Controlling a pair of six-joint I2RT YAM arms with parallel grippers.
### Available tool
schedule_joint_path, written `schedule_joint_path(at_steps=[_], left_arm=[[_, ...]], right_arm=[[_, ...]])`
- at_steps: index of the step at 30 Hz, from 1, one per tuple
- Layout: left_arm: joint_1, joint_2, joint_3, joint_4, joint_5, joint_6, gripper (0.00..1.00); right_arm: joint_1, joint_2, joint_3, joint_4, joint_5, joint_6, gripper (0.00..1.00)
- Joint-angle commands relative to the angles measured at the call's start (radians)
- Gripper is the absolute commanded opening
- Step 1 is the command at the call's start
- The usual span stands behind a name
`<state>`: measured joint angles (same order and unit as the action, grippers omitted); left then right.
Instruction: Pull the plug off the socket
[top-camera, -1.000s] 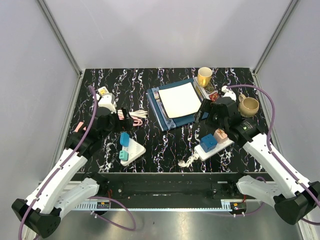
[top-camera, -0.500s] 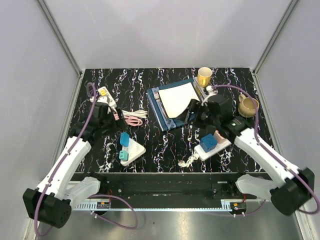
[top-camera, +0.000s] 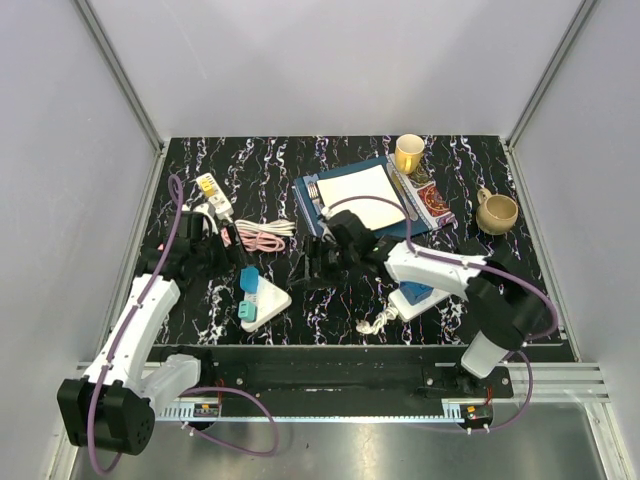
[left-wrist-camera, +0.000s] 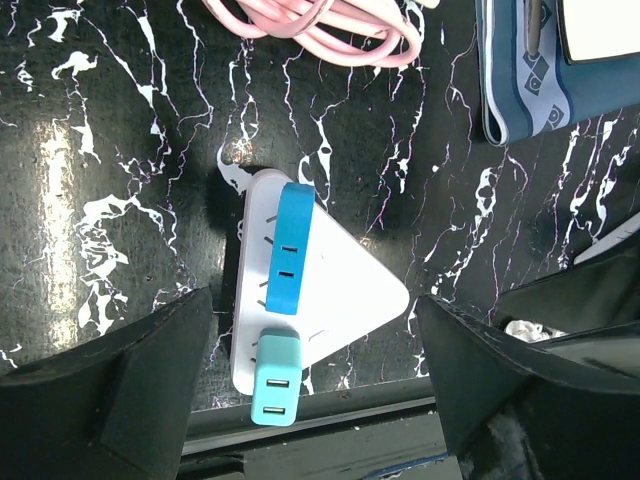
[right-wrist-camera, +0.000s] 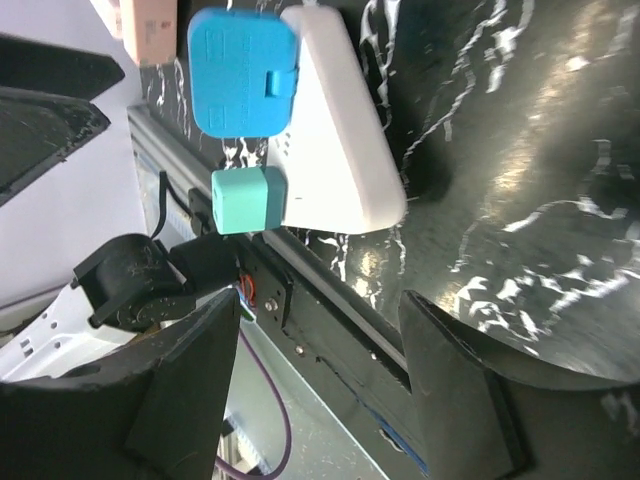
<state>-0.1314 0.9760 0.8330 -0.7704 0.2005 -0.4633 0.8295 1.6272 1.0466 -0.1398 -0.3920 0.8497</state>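
Near the front edge of the desk (top-camera: 322, 306): white triangular socket (left-wrist-camera: 345, 295), flat on the black marble top. Holds two plugs, the teal plug (left-wrist-camera: 275, 378) at its nearest edge and the blue plug (left-wrist-camera: 290, 245) just behind, both pushed in. Flanked by the left fingers (left-wrist-camera: 140, 370), spread wide, one on each side of the socket, gripping nothing; their roots cut off by the lower edge of the view. Just right of the socket, the right fingers (right-wrist-camera: 190, 390), parted too and empty, pointing at the socket's side; touching it or not, cannot tell. Further right of the socket, a white cord bundle (top-camera: 378, 322) and a second white outlet block (top-camera: 415, 298), mostly hidden under the right arm. Behind the socket, a coiled pink cable (top-camera: 262, 238). Farther behind and left, a white-and-yellow power strip (top-camera: 212, 187). Farther behind and right, a blue mat (top-camera: 305, 205) under a white plate (top-camera: 350, 188), then a yellow cup (top-camera: 408, 153) and a tan mug (top-camera: 497, 211). Flat item at the mat's right edge too small to name.
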Motion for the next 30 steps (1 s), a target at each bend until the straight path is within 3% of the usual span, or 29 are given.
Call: schedule_joint_path(at_steps=[1,6,18,30], left_arm=[[0.006,-0.011,-0.003,0.019,0.02,0.012,0.85],[0.006,0.001,-0.014,0.022,0.027,0.006,0.85],[0.006,0.042,-0.021,0.026,0.071,0.006,0.85],[0.006,0.119,-0.041,0.048,0.114,-0.025,0.79]], right_arm=[[0.052,0.075,0.023,0.195,-0.09,0.071,0.7],[0.057,0.128,-0.025,0.33,-0.125,0.106,0.68],[0.059,0.217,-0.036,0.312,-0.107,0.095,0.66],[0.059,0.336,-0.043,0.456,-0.188,0.134,0.66]])
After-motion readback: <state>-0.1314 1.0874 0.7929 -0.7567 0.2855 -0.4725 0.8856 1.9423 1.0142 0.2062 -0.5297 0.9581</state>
